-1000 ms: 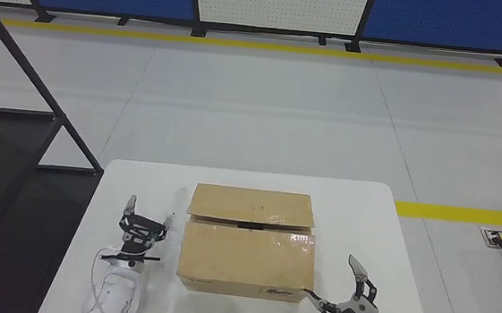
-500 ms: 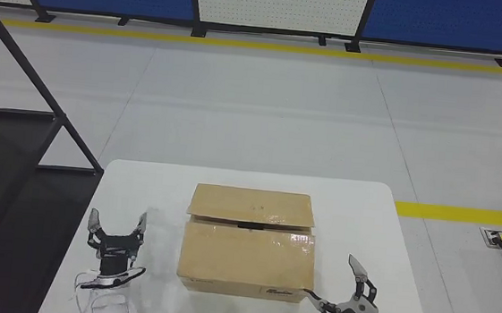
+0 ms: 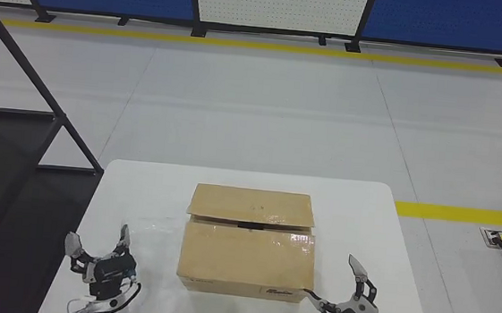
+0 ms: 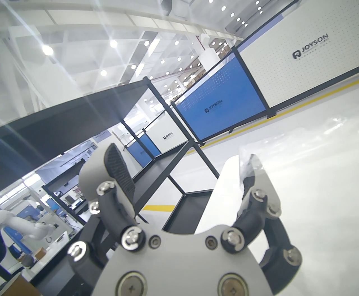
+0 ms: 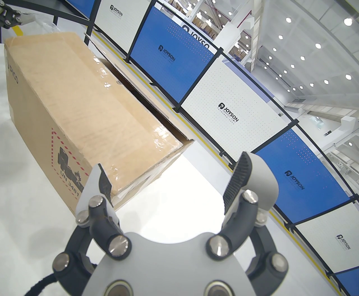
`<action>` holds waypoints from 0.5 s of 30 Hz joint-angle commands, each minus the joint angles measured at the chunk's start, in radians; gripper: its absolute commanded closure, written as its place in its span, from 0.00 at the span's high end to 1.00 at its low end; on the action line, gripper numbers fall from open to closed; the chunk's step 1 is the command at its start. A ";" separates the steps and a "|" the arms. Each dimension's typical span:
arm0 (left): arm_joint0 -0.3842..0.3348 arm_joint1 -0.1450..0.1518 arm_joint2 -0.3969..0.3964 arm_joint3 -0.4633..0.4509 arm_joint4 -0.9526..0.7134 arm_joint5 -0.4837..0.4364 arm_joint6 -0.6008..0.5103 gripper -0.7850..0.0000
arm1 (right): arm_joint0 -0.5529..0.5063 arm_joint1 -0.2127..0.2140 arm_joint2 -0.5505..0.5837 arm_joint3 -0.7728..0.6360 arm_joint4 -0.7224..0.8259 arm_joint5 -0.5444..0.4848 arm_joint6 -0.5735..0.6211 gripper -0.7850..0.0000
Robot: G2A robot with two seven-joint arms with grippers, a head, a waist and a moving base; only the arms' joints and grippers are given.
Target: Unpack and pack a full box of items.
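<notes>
Brown cardboard box (image 3: 248,246) sits mid-table on the white table (image 3: 141,183), flaps down. Left gripper (image 4: 182,157) hangs near-left and right gripper (image 5: 171,168) near-right, both with jaws apart and empty. I'd approach the centre seam low and lift each flap evenly.

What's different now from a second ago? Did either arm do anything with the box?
The left gripper drew back from beside the cardboard box toward the near left corner of the table. It is open and took hold of nothing. The right gripper stayed open by the box's near right corner, and the box itself did not move.
</notes>
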 commanded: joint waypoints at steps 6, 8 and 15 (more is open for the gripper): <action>0.021 -0.006 -0.026 0.009 0.027 0.025 -0.032 1.00 | 0.000 0.000 0.000 0.000 0.000 0.000 0.000 1.00; 0.019 -0.007 -0.033 0.025 0.041 0.021 -0.043 1.00 | 0.000 0.000 0.000 0.000 0.000 0.000 0.000 1.00; 0.025 -0.011 -0.056 0.038 0.067 -0.002 -0.066 1.00 | 0.000 0.000 0.000 0.000 0.000 0.000 0.000 1.00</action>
